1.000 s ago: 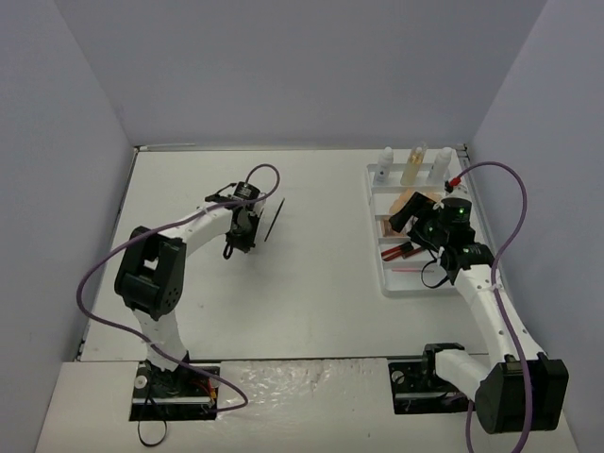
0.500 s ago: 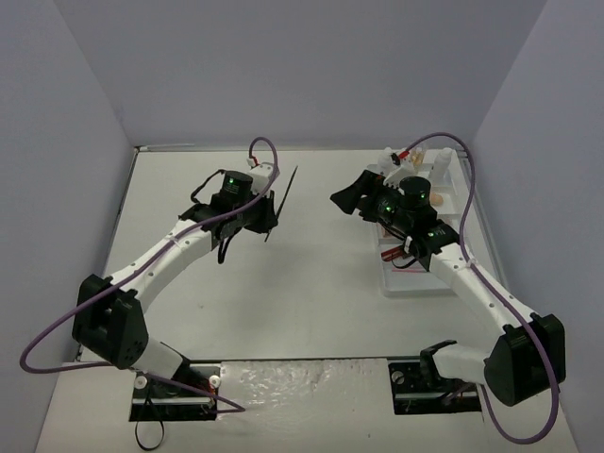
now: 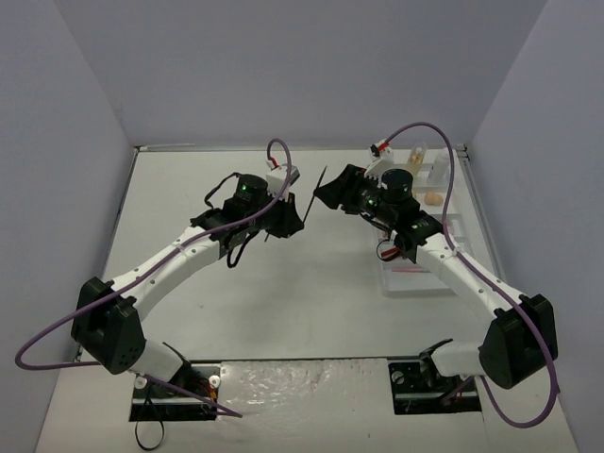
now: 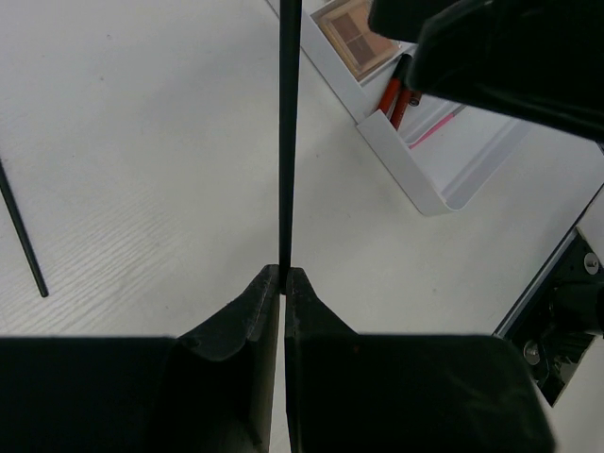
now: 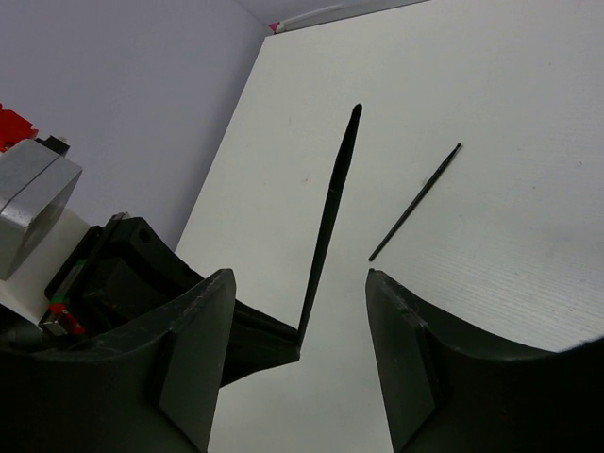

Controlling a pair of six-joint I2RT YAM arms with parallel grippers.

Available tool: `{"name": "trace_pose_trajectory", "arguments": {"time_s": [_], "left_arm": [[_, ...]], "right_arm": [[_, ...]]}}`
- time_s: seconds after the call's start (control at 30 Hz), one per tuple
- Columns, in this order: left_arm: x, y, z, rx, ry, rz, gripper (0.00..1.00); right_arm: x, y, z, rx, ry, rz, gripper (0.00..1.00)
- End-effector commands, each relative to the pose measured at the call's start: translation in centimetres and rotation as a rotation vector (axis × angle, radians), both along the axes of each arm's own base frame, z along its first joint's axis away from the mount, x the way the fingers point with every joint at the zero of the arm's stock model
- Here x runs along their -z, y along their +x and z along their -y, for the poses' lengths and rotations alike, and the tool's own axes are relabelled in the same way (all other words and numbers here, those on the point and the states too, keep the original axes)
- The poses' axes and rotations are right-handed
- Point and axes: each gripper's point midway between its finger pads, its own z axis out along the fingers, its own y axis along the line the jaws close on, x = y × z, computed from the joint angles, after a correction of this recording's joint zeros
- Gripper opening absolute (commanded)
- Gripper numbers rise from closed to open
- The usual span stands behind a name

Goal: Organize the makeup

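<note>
The left hand (image 4: 284, 274) is clenched on the low end of a thin black brush (image 4: 289, 132), holding it upright over the middle of the worktop (image 3: 283, 302). The right hand (image 5: 300, 283) is just to its right with fingers spread, facing the brush but not touching it. A second brush (image 5: 415, 201) lies flat on the worktop nearby.

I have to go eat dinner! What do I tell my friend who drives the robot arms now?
Left gripper: shut on a thin black brush, raised off the table.
Right gripper: open, fingers either side of that brush, not gripping.
Second brush: lying loose on the table.
Done: palette and red lip tubes sit in the white tray.
Left to do: probably pass the brush over, then tray both brushes.
</note>
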Motion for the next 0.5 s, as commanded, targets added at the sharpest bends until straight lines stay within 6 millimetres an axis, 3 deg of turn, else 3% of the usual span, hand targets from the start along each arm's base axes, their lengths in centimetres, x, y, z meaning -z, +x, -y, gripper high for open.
{"name": "trace_pose_trajectory", "arguments": {"time_s": [0.0,0.47], "left_arm": [[-6.3,0.1,1.8,0.034,-0.136,0.124,0.00],[-7.0,-0.7,3.1,0.077,-0.158,0.124,0.00]], "right_arm": [[-4.0,0.7,-0.8,-0.005,0.043,0.125,0.51],[-1.9,1.1,-1.0,0.002,0.008,0.096,0.35]]}}
